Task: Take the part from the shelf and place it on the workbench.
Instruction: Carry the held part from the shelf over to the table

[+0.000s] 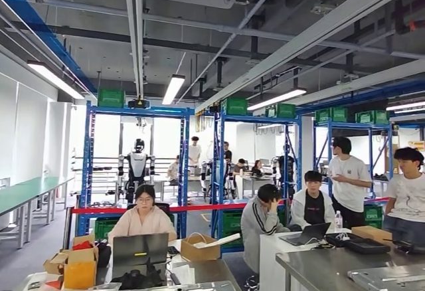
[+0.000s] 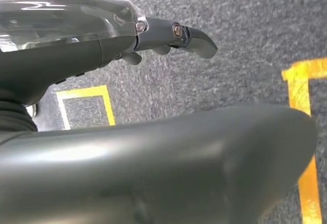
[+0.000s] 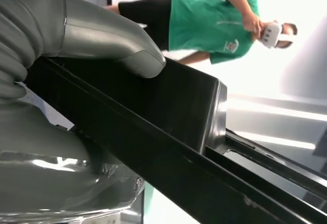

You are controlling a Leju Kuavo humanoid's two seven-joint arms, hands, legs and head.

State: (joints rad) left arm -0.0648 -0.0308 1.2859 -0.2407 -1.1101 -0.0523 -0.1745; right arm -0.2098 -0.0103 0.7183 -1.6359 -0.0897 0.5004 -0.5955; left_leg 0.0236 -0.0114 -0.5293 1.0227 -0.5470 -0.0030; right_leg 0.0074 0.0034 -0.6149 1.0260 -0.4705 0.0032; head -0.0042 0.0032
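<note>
Head view: blue shelving stands beyond seated people; a steel counter lies right of it. Left wrist view: the left robot hand hangs released over grey carpet with yellow tape, fingers extended, grasping nothing. Right wrist view: the right robot hand grips a black tray-like part, thumb pressed on its wall. Keeping the part level while nearing the counter would serve best. No writing is legible.
</note>
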